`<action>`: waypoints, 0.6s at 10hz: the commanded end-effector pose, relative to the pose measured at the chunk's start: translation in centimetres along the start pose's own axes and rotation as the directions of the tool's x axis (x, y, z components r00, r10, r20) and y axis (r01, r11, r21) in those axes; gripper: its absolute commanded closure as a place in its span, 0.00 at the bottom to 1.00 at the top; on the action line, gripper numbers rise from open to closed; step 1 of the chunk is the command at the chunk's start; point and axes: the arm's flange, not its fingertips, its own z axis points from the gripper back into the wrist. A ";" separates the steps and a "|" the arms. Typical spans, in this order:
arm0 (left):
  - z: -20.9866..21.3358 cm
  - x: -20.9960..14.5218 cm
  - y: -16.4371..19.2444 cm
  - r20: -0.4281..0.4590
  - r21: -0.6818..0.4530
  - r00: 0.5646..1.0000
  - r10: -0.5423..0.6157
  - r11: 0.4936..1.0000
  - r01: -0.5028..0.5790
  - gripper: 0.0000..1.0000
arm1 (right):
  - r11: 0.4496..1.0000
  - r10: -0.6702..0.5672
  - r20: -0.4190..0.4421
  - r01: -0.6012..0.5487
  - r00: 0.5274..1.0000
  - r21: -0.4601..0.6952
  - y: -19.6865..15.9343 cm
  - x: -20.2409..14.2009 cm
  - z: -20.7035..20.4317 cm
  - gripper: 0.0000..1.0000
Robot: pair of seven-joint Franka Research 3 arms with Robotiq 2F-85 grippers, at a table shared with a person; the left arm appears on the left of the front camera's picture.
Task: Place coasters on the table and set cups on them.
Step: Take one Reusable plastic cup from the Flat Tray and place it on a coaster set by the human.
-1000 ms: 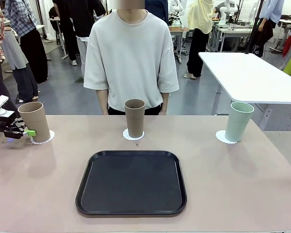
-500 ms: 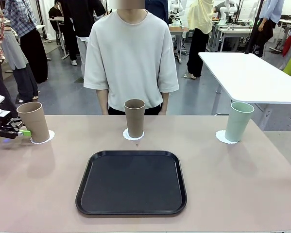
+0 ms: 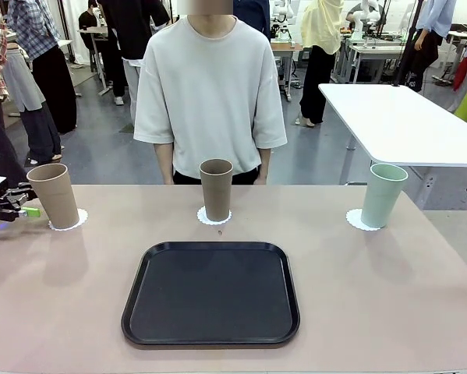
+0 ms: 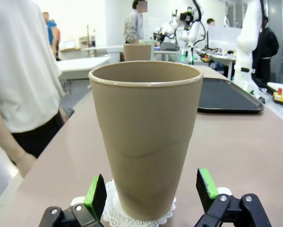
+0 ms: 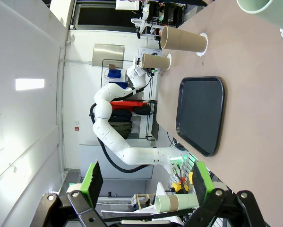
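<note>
Three cups stand in a row along the far side of the table [image 3: 389, 296], each on a white coaster. The tan cup [image 3: 54, 195] is on the left coaster [image 3: 69, 224], the brown cup [image 3: 216, 189] on the middle coaster [image 3: 214, 218], the mint cup [image 3: 383, 195] on the right coaster [image 3: 356, 222]. My left gripper [image 3: 19, 209] is open just left of the tan cup, clear of it. In the left wrist view the tan cup [image 4: 146, 137] and its coaster [image 4: 132, 218] stand just beyond the open left gripper [image 4: 150, 189]. The right gripper [image 5: 147, 182] is open and holds nothing.
A big black tray [image 3: 211, 292] lies bare in the middle of the table, nearer my side. A person [image 3: 210, 86] stands at the far edge behind the brown cup. A white table [image 3: 405, 117] stands off to the back right.
My left gripper has drawn back to the left, away from the tan cup, which stays upright on its coaster. Nothing else has moved.
</note>
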 end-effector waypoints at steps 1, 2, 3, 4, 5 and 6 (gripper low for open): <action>1.1 0.5 0.3 -0.027 -0.006 1.000 0.015 1.000 -0.015 0.00 | 1.000 0.010 -0.004 -0.010 1.000 0.006 0.1 0.1 0.1 0.00; 1.7 1.0 -0.1 -0.076 0.000 0.997 0.014 1.000 -0.014 0.00 | 1.000 0.010 -0.004 -0.010 1.000 0.006 0.1 0.1 0.1 0.00; 2.3 2.3 -0.8 -0.152 0.007 0.988 0.002 1.000 0.000 0.00 | 1.000 0.010 -0.004 -0.010 1.000 0.006 0.1 0.1 0.1 0.00; 2.8 4.4 -1.8 -0.243 0.011 0.970 -0.027 0.999 0.030 0.00 | 1.000 0.010 -0.004 -0.010 1.000 0.006 0.1 0.1 0.1 0.00; 2.9 6.6 -2.9 -0.340 0.003 0.939 -0.055 0.998 0.060 0.00 | 1.000 0.010 -0.004 -0.010 1.000 0.006 0.1 0.1 0.1 0.00; 2.6 9.2 -4.4 -0.457 -0.008 0.887 -0.063 0.998 0.066 0.00 | 1.000 0.010 -0.004 -0.010 1.000 0.006 0.1 0.1 0.1 0.00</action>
